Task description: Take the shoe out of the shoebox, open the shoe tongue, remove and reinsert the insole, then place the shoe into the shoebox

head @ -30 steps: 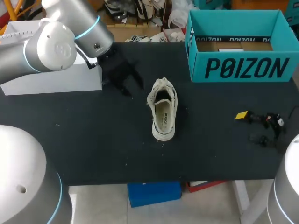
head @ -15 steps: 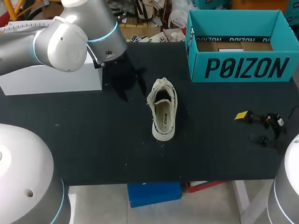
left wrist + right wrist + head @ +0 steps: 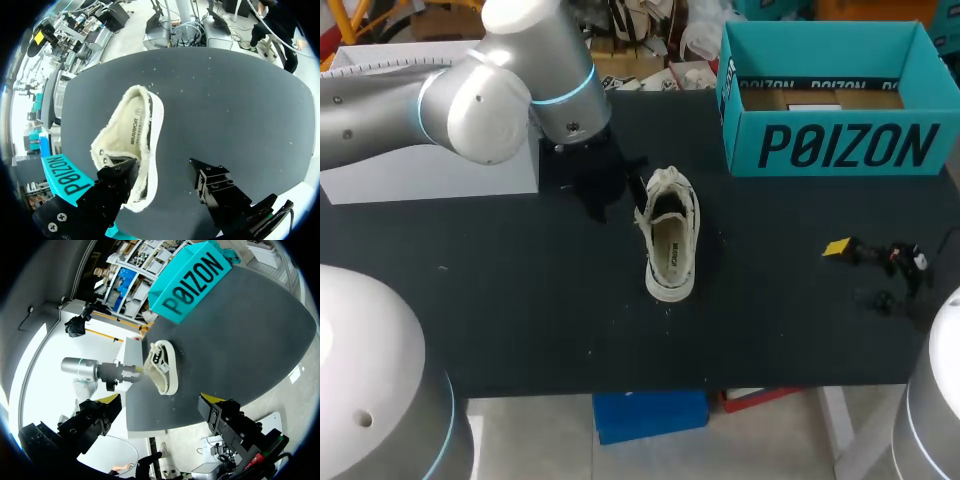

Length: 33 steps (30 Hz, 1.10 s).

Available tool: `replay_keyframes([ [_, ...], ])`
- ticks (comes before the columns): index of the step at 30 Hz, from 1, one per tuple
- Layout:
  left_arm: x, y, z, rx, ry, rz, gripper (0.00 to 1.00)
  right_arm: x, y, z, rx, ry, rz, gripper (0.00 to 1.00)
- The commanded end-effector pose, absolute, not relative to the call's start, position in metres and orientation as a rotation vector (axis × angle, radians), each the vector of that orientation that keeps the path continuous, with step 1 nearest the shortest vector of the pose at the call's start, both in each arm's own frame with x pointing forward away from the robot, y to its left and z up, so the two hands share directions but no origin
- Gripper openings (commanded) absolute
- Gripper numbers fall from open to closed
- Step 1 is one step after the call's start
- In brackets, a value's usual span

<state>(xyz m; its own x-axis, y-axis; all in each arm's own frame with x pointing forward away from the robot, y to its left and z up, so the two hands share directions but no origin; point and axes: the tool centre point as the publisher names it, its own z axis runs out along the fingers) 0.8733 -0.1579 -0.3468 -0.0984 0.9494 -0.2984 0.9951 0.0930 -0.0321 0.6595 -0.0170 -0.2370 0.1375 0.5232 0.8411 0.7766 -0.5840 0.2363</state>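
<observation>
Shoe (image 3: 668, 235) — one; shoebox (image 3: 840, 147) — one

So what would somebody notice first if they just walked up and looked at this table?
Probably the pale shoe, lying all alone in the middle of the black table with its opening facing up. Next comes the big teal shoebox, standing open at the table's far right corner. Then the left gripper, open and hanging right at the shoe's laced end.

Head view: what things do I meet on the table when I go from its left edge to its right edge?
White rectangular box → black left gripper, open → cream low-top fabric shoe → teal cardboard shoebox.
</observation>
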Motion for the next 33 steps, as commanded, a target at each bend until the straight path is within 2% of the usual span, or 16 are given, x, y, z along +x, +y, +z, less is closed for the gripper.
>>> replay_keyframes([
  [1,0.879,-0.168,-0.366,1.983,2.146,-0.339,0.64,0.658,-0.017,-0.236,-2.161,-1.269,-1.427,1.00],
  [13,0.889,-0.184,-0.395,2.054,2.101,-0.293,0.61,0.658,-0.017,-0.236,-2.161,-1.269,-1.427,1.00],
  [28,0.891,-0.198,-0.412,2.126,2.036,-0.224,0.46,0.658,-0.017,-0.236,-2.161,-1.269,-1.427,1.00],
  [29,0.891,-0.199,-0.413,2.129,2.033,-0.218,0.40,0.658,-0.017,-0.236,-2.161,-1.269,-1.427,1.00],
  [30,0.891,-0.200,-0.414,2.136,2.025,-0.211,0.23,0.658,-0.017,-0.236,-2.161,-1.269,-1.427,1.00],
  [31,0.892,-0.201,-0.415,2.146,2.019,-0.204,0.00,0.658,-0.017,-0.236,-2.161,-1.269,-1.427,1.00],
  [33,0.892,-0.201,-0.415,2.154,2.013,-0.194,0.00,0.658,-0.017,-0.236,-2.161,-1.269,-1.427,1.00],
])
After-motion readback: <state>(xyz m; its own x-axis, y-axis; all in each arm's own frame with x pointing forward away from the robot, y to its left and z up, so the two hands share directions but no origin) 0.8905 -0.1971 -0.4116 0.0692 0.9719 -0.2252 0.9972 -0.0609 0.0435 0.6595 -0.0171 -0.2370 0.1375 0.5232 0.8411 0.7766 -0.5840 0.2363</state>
